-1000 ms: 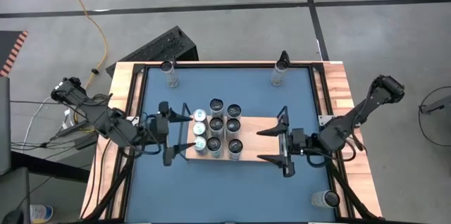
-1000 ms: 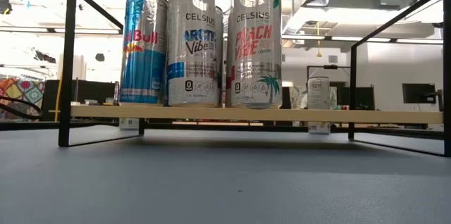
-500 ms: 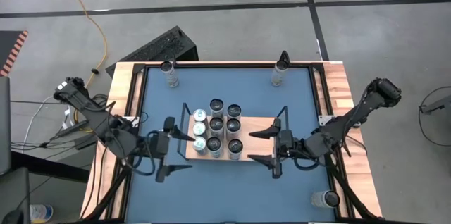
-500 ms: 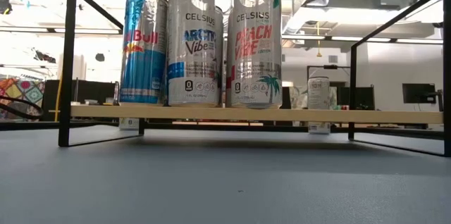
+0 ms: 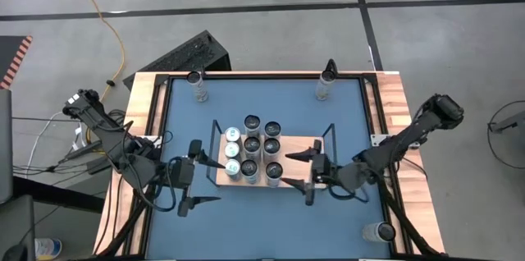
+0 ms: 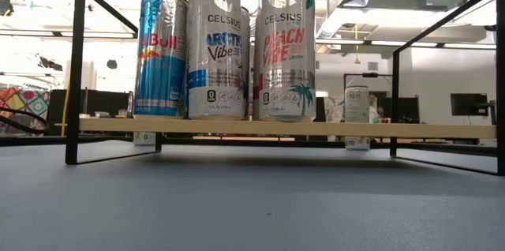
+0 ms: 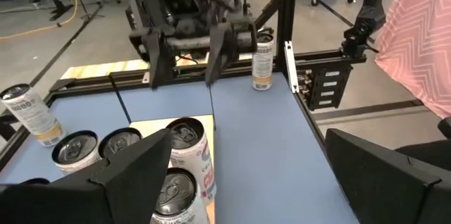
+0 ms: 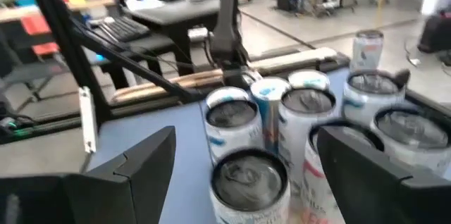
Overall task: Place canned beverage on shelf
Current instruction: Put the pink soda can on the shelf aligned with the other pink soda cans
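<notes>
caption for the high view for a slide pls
Both open grippers, left and right, flank the shelf holding nine upright cans.

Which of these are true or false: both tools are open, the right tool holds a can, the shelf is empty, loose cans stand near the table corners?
1. Both tools are open. True: the left tool and the right tool both stand open.
2. The right tool holds a can. False: it is empty, beside the cans.
3. The shelf is empty. False: a cluster of cans stands on it.
4. Loose cans stand near the table corners. True, for example one can at a far corner.
</notes>
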### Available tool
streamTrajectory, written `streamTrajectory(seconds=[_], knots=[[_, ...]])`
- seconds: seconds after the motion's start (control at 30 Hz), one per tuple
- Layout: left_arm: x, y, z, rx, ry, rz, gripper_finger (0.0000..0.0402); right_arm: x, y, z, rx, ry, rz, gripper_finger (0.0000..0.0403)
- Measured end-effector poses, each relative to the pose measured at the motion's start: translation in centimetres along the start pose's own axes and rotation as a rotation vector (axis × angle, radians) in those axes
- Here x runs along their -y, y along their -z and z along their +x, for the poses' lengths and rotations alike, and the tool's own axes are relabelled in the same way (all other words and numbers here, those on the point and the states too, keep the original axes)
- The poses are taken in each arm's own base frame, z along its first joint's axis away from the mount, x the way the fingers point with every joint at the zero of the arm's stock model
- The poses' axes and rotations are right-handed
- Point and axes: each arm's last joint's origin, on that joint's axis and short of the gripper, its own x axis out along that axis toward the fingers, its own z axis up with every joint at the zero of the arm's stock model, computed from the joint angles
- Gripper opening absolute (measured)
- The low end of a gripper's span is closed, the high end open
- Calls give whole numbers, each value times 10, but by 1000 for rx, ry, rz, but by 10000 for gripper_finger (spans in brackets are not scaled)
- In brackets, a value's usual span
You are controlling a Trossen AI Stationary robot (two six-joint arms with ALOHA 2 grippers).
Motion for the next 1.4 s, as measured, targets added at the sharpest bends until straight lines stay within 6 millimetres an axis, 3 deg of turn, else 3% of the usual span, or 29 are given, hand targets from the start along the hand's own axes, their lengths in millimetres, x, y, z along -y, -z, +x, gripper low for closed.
streamTrajectory(seconds=[0.37, 0.7, 1.4], knots=[[-1, 0, 0, 1, -17, 34, 361, -4, 22, -6, -105, 83, 30, 299], [-1, 0, 0, 0, -17, 27, 361, -2, 46, 8, -178, 139, 58, 259], [-1, 1, 0, -7, -18, 30, 361, -3, 46, 5, -194, 128, 56, 98]])
